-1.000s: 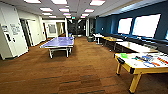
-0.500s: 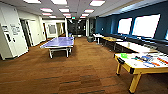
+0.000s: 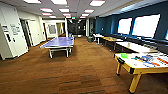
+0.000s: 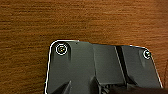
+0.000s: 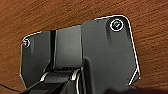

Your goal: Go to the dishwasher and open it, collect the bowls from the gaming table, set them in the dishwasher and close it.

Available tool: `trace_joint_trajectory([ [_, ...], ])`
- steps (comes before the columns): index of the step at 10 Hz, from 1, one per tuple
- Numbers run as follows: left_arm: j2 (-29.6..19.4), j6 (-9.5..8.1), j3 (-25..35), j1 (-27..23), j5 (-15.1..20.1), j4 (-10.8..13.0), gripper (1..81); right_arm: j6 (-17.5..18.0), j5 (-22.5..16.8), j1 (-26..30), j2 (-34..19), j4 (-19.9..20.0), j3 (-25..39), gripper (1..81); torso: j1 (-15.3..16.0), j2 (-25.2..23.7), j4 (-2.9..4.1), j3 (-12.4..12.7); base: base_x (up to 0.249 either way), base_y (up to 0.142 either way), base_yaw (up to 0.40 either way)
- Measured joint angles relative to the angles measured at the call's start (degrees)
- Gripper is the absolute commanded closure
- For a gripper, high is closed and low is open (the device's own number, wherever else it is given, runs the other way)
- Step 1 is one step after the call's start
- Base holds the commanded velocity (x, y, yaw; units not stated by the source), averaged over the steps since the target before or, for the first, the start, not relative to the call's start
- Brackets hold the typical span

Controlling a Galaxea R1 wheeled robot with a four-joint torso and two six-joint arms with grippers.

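I am in a large room with a brown wood-look floor (image 3: 75, 72). The dishwasher and the bowls are out of view. A yellow-legged games table (image 3: 136, 67) with a pale top stands at the near right, with a small green object (image 3: 123, 55) and colourful pieces on it. I cannot tell whether it is the gaming table. Both wrist views look down at the floor past the robot's dark plate (image 4: 100, 67) (image 5: 82, 52).
A blue table-tennis table (image 3: 59, 42) stands mid-room, ahead and to the left. Long tables (image 3: 130, 46) line the blue window wall on the right. White walls and doors (image 3: 15, 37) run along the left. A corridor (image 3: 77, 27) opens at the far end.
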Motion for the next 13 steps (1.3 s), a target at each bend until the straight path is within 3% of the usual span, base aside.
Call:
trace_joint_trajectory([
  [13,-0.11,0.00,0.00,0.00,0.07,0.02,1.0,0.00,0.00,-0.16,0.00,0.00,0.02,1.0,-0.02,0.00,0.00,0.00,0.000,0.000,-0.314],
])
